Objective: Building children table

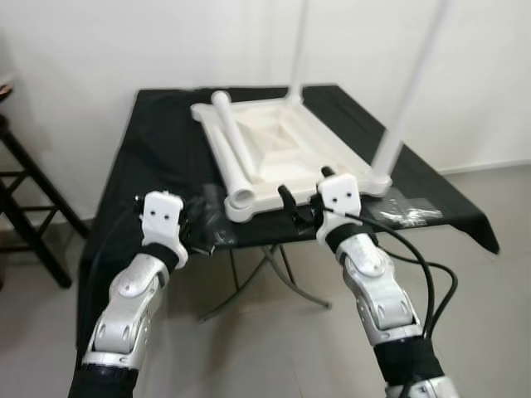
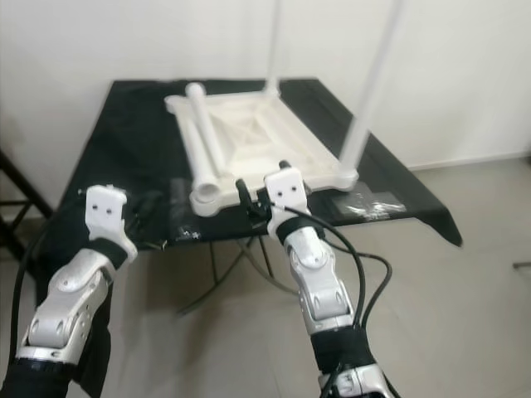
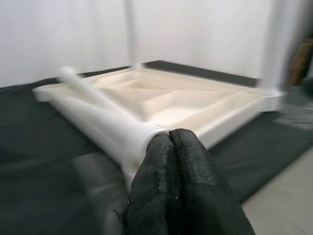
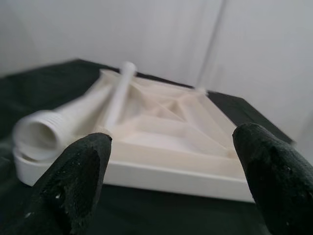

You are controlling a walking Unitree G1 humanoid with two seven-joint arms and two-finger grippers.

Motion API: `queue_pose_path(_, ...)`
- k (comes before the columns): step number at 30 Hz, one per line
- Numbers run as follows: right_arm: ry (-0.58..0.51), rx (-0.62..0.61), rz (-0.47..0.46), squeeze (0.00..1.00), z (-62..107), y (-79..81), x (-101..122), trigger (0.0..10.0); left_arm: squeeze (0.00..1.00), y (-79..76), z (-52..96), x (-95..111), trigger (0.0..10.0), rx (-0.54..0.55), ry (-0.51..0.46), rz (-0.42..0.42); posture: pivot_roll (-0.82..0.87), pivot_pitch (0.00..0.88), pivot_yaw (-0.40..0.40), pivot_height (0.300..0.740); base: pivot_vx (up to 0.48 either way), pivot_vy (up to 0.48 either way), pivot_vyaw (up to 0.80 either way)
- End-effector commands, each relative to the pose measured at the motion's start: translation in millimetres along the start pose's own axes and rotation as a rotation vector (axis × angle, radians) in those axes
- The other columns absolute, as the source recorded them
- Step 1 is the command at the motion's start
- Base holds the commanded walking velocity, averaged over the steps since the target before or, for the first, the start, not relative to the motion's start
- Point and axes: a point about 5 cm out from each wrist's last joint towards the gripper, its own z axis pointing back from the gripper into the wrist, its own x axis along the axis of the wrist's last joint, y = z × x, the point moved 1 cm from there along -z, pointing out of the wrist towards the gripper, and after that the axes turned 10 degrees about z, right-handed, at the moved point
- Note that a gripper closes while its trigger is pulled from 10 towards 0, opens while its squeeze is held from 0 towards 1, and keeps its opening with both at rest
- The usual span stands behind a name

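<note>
Two silver arms in foreground, reaching toward near edge of black-draped table [image 1: 158, 149]. Left gripper [image 3: 168, 142] at near left of table, fingers [image 3: 155, 186] pressed together, holding nothing, tips just short of white table top's near corner. Right gripper [image 1: 304, 193] at near edge of white table top [image 1: 282, 145], fingers [image 4: 78, 171] spread wide apart, empty, aimed at near rim. White table top lying upside down, ribbed underside up, in middle of black cloth. Two white legs standing upright in right-side corners: near leg [image 1: 406, 99] and far leg [image 1: 297, 50], both running up out of frame. Two loose legs [image 1: 232, 149] lying side by side along left rim of table top, open threaded end of one at near left corner. Black cable [image 1: 419, 265] looping from right wrist. Dark wooden stool [image 1: 25, 191] at far left against white wall. Grey floor below.
</note>
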Motion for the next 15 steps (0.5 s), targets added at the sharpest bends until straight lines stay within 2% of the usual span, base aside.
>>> queue_pose_path(1, -0.03, 0.016, -0.002, 0.0, -1.4, 6.3, 5, 10.0, 0.0, 7.6, 3.6, -3, 10.0, 0.029, 0.012, -0.014, -0.01, 0.028, -0.018, 0.74, 0.0, 0.0, 0.0)
queue_pose_path(4, -0.036, 0.059, 0.0, 0.0, -0.6, 13.4, 5, 10.0, 0.0, 8.2, 5.5, -6, 10.0, 0.03, 0.026, -0.025, -0.03, 0.028, -0.02, 0.74, 0.0, 0.0, 0.0)
queue_pose_path(15, -0.01, 0.104, -0.02, 0.0, 0.2, 19.3, -1, 10.0, 0.0, 11.6, 4.9, -7, 10.0, 0.058, 0.026, -0.017, -0.03, 0.029, -0.02, 0.74, 0.0, -0.462, 0.0)
